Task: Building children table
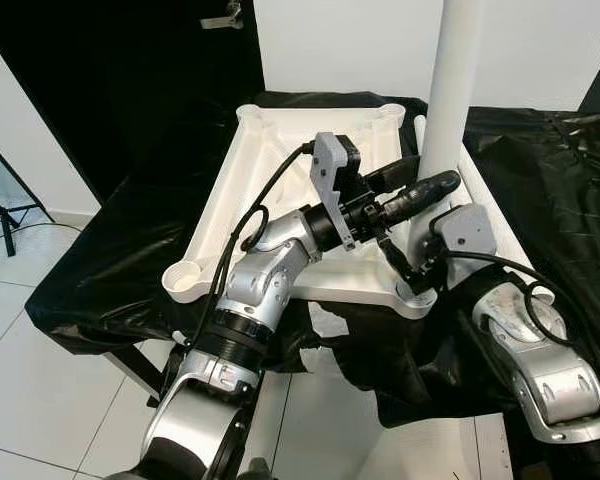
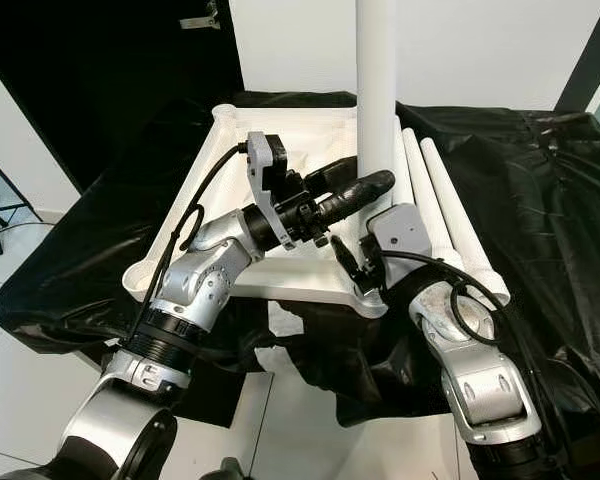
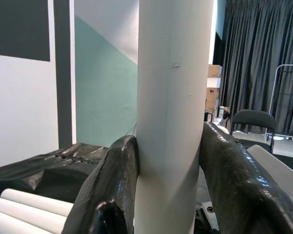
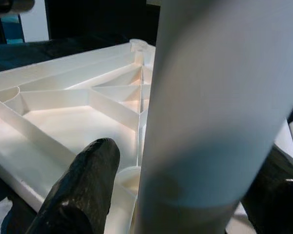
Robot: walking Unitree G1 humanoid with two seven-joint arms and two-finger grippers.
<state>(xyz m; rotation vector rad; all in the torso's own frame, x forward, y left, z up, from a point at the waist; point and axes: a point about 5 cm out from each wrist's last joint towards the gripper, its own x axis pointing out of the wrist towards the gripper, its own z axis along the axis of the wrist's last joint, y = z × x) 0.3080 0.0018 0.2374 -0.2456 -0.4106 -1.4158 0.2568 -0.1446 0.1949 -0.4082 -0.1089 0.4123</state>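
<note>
**Left pincer on the upright leg, right one open around it**

A white tabletop (image 1: 280, 215) lay upside down on a bench (image 1: 110, 250) draped in black sheeting, its ribbed underside facing up. One white leg (image 2: 376, 110) stood upright at the tabletop's near right corner, its foot held just over the round socket there. An empty socket (image 1: 188, 278) showed at the near left corner.

The left pincer (image 2: 365, 187) reached across the tabletop from the left and was clenched on the leg partway up. In the left wrist view its two black fingers (image 3: 112, 190) pressed against either side of the white tube. The right pincer (image 1: 412, 272) came in low from the right, at the corner socket. In the right wrist view one finger (image 4: 83, 190) sat on each side of the leg just above the socket, open around it, not grasping the leg.

Spare legs (image 2: 435, 195) lay side by side on the sheeting just beside the tabletop's right edge, behind the upright leg. They also appeared as white tubes low in the left wrist view.

White tiled floor (image 1: 40, 400) showed to the left of the bench, with a dark tripod foot (image 1: 2, 220) standing on it near the wall.
</note>
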